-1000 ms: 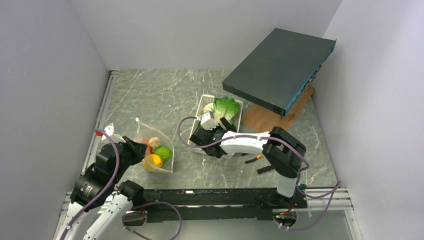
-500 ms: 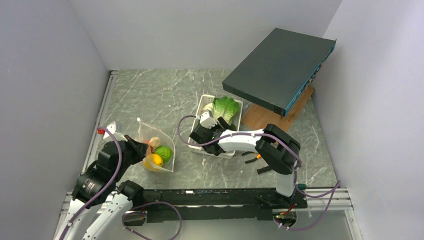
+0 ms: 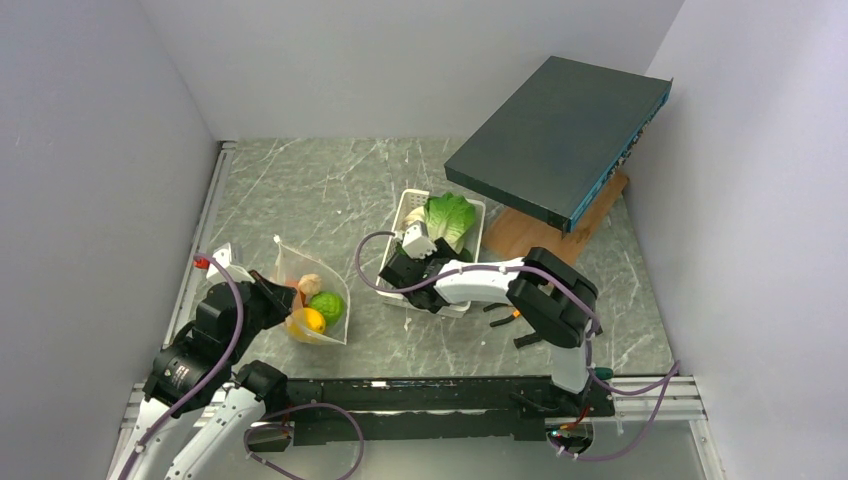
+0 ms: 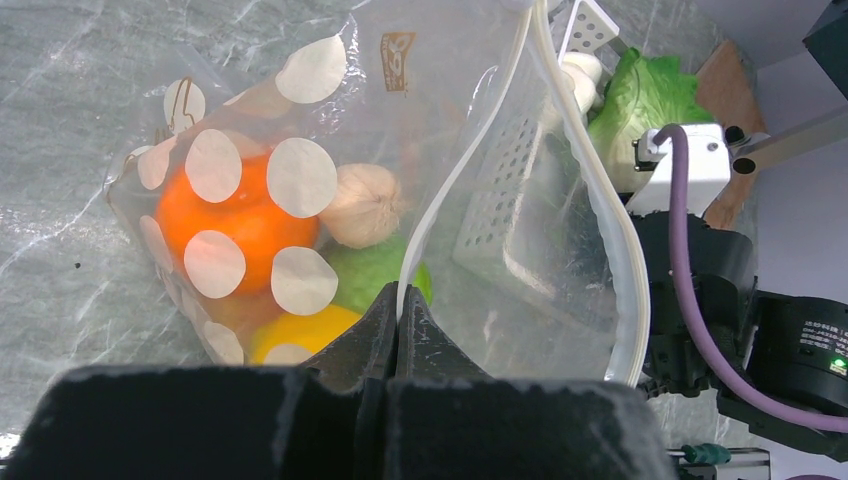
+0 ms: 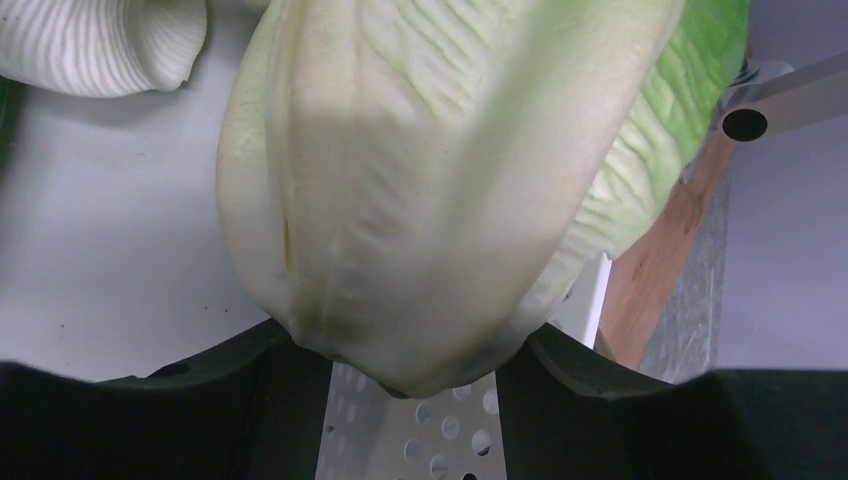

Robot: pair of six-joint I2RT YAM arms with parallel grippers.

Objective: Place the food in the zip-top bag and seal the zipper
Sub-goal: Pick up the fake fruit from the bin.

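Grey marbled tabletop [image 3: 330, 190] fills this white-walled booth, and the job looks to me about midway. A round orange [image 4: 240, 235], a green lime [image 3: 326, 306] and a yellow lemon [image 3: 313, 320] already lie inside the clear, white-dotted zip-top bag [image 3: 290, 265], which slumps at the left, just beside the left hand [image 4: 398, 300]. That hand is closed, pinching the bag's whitish zipper strip [image 4: 610, 215], so the mouth gapes in a loop toward the white slotted plastic basket [image 3: 400, 215]. Over there the right hand [image 5: 405, 350] is clamped on the pale stem end of a leafy green lettuce [image 5: 420, 170], within the basket and beside a ribbed white mushroom [image 5: 100, 40]. The lettuce's long axis runs away from the arms, stem toward the hand, frilled tip toward the back wall. Next, I'd guess, it must be lifted clear of the basket wall, carried left and turned so one end enters the mouth lengthwise; sideways it would likely catch the floppy rim. Sealing is not yet begun.
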